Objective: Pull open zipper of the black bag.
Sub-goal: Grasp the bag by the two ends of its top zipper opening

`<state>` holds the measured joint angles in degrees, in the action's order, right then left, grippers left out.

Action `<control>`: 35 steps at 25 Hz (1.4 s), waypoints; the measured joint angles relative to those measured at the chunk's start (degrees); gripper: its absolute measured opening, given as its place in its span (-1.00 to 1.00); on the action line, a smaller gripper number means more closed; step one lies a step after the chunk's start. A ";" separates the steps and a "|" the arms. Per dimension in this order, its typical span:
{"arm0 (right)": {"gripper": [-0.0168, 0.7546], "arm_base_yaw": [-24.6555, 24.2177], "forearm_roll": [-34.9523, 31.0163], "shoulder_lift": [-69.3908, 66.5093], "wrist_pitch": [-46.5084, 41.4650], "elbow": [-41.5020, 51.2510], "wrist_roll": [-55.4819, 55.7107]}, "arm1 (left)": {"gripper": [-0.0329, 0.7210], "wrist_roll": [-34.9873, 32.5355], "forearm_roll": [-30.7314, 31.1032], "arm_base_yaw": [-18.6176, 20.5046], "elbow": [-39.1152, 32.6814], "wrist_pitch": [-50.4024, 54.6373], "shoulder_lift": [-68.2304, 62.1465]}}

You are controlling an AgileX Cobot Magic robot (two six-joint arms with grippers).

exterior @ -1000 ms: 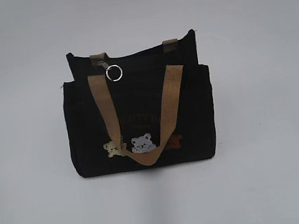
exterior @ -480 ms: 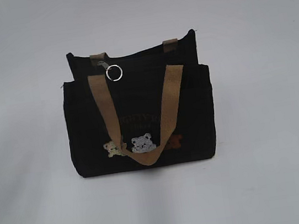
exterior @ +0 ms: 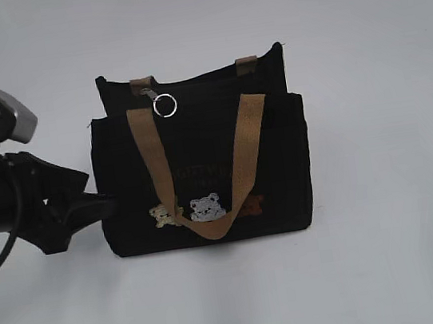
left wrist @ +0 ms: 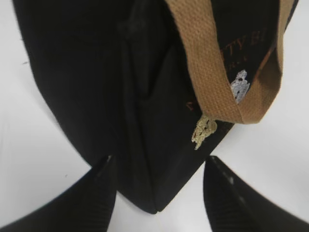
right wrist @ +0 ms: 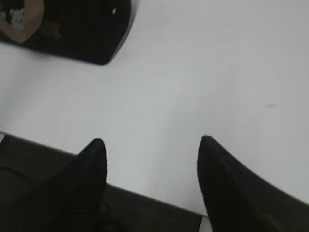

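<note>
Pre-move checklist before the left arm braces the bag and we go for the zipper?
1. Black bag upright on the table: ok.
2. Left gripper open, the bag's lower corner between its fingers: ok.
3. Left fingers touching the fabric: cannot tell.
4. Ring pull of the zipper exposed near the top left, beside the tan handle: ok.
5. Right gripper open, over bare table away from the bag, not at the pull: not ok.
6. Zipper shut along its full length: cannot tell.
</note>
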<state>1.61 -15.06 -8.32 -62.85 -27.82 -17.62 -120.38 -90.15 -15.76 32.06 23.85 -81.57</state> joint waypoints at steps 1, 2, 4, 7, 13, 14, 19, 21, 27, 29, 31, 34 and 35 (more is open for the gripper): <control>0.25 0.00 -1.54 -2.57 0.00 0.00 -1.94 | 0.30 -3.64 -3.25 -0.13 0.00 0.15 -1.65; 0.25 0.00 -3.05 -5.15 0.06 -0.23 -3.88 | 0.33 -7.07 -5.73 -0.21 0.02 0.25 -3.15; 0.25 0.00 -6.47 -9.57 1.72 -0.98 -7.81 | 0.36 -13.18 -7.86 -0.21 0.08 1.25 -5.72; 0.25 0.00 -14.80 -16.28 8.97 -2.40 -16.45 | 0.36 -17.94 -8.54 -0.23 1.69 5.05 -9.89; 0.25 0.81 -42.60 -35.44 18.02 -6.34 -48.12 | -0.35 -19.15 -8.95 -0.31 6.89 6.93 -14.55; 0.25 1.79 -46.47 -40.72 18.84 -7.75 -52.14 | -0.60 -19.19 -9.08 -0.31 7.19 6.93 -14.61; 0.19 13.45 -56.11 -58.85 26.74 -17.73 -65.14 | -0.84 -19.39 -9.13 -0.31 7.36 7.52 -14.72; 0.19 18.38 -56.03 -65.65 30.34 -22.86 -66.33 | -0.84 -19.39 -9.13 -0.31 7.36 7.75 -14.72; 0.19 26.35 -46.40 -82.33 35.17 -34.71 -68.01 | -0.84 -19.54 -9.13 -0.31 7.36 7.86 -14.72; 0.19 27.74 -42.49 -86.31 36.42 -36.81 -68.16 | -0.84 -19.54 -9.13 -0.31 7.36 7.86 -14.73; 0.19 29.14 -39.94 -89.10 38.31 -38.25 -68.22 | -0.84 -19.54 -9.13 -0.31 7.36 7.86 -14.78; 0.10 31.78 -38.16 -91.58 43.00 -38.93 -68.27 | -0.84 -19.54 -9.13 -0.31 7.36 7.80 -14.78; 0.01 32.60 -37.94 -91.98 44.68 -38.99 -68.27 | -0.84 -19.54 -9.13 -0.31 7.36 7.80 -14.78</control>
<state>34.21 -53.00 -100.30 -18.17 -66.81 -85.89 -139.92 -99.28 -16.07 39.43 31.65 -96.35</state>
